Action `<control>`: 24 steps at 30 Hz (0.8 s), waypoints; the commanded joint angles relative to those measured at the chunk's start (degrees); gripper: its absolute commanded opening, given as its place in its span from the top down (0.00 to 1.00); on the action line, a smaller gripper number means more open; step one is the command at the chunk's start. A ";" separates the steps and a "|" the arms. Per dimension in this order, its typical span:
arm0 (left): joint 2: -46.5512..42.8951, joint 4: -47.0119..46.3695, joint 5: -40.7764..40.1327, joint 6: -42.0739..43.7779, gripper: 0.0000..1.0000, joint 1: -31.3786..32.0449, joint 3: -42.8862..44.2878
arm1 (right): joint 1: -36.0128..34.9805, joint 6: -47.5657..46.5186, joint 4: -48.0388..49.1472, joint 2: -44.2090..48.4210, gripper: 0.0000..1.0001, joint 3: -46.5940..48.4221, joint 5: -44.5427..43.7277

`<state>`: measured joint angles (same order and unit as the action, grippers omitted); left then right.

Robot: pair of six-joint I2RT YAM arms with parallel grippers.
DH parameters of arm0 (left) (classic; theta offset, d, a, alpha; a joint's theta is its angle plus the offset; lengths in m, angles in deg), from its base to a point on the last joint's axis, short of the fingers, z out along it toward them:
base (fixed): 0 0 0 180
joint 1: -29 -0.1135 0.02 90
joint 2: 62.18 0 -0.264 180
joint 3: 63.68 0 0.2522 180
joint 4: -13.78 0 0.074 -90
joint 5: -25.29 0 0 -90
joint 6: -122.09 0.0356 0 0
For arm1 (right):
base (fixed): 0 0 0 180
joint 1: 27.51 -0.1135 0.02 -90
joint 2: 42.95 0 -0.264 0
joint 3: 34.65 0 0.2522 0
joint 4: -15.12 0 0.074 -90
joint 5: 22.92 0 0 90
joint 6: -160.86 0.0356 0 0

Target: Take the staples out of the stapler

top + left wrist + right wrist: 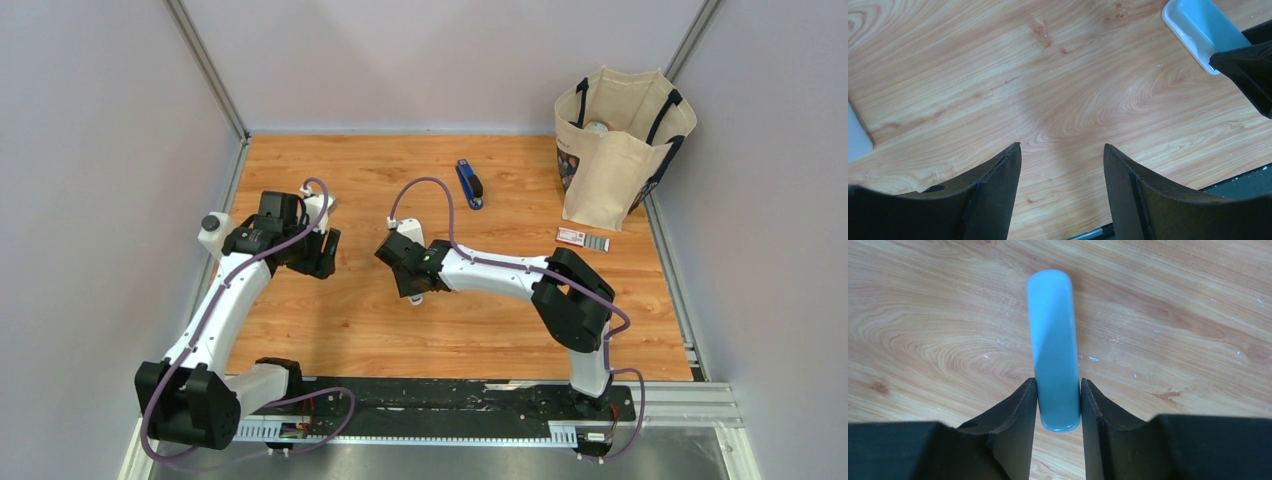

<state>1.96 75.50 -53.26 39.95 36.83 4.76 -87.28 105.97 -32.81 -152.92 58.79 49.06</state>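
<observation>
The right tool [1058, 384] is pressed against both long sides of the pale blue stapler [1053, 335], pinching its near end. The stapler stretches straight out past the fingertips, just above the middle of the worktop [350, 330]. The left tool [1062, 148] is spread wide with nothing between its fingers, over bare wood nearer the left edge. A dark blue object lies well apart from both, close to the far edge. Its long axis runs near to far, leaning slightly left at the far end. A cloth bag [615, 150] stands in the far right corner.

Pale blue stapler, apparently closed, held in the right tool
</observation>
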 commanded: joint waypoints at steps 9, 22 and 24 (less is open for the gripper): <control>-0.77 0.20 1.03 1.98 0.19 -0.01 0.17 | -0.26 -0.05 4.10 2.74 0.83 3.20 6.05; -4.37 -3.49 10.79 8.31 0.38 -0.37 -6.25 | 0.97 14.01 25.90 5.56 1.00 0.66 20.21; -4.99 -3.23 12.98 8.75 0.35 -0.37 -6.25 | 0.97 16.46 27.92 5.30 1.00 0.30 20.39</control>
<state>-0.92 73.54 -45.44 45.94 36.72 -1.43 -86.77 115.13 -15.02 -150.06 59.40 66.13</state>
